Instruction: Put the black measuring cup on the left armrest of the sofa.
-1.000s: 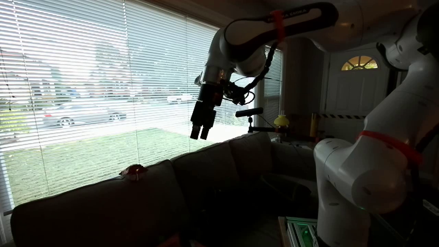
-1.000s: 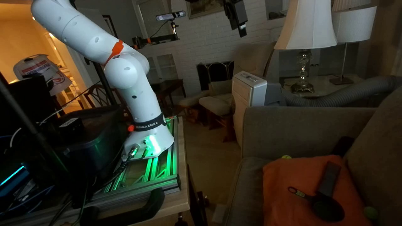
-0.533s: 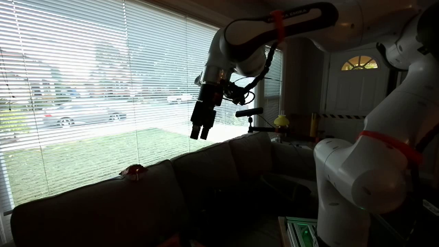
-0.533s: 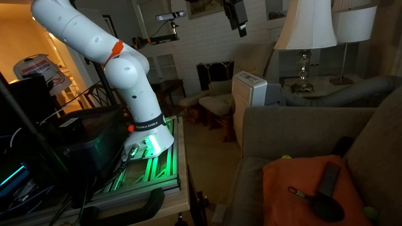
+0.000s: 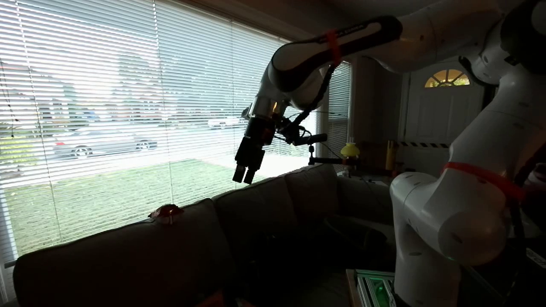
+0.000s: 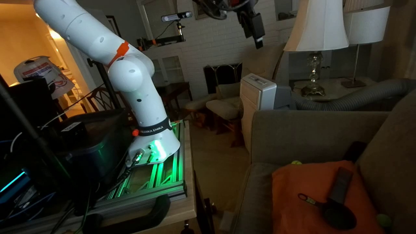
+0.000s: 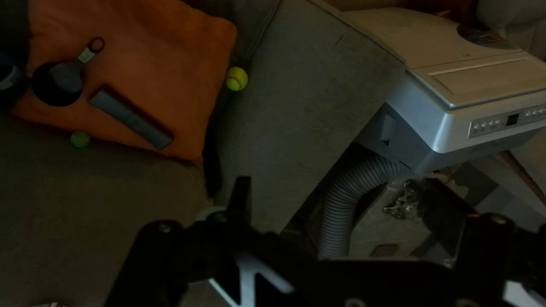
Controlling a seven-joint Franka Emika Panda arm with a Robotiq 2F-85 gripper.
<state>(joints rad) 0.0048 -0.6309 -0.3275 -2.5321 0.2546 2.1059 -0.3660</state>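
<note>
Your gripper (image 7: 339,182) stands wide, its fingers (image 7: 241,196) far apart. In your wrist view the cup (image 7: 55,87) lies at ten o'clock on the cushion (image 7: 158,64), handle (image 7: 86,55) pointing between one and two; the grey bar (image 7: 130,119) lies just beside it at four. The armrest (image 7: 307,89) of the sofa (image 7: 102,204) sits at one o'clock.

Sofa (image 6: 260,195), upholstered, is bearing: one orange cushion (image 7: 162,72); one yellow-green ball (image 7: 236,79), lying between cushion and armrest (image 6: 312,136); one green ball (image 7: 80,139), lying between cushion and backrest (image 6: 390,162); one dark oblong object (image 6: 355,151), kind unclear, sitting in the corner of armrest and backrest. The orange cushion is carrying one black measuring cup (image 6: 338,214) and, just beside it, one grey bar (image 7: 130,119). Atop the backrest one shiny reddish item (image 5: 167,214) is resting.
</note>
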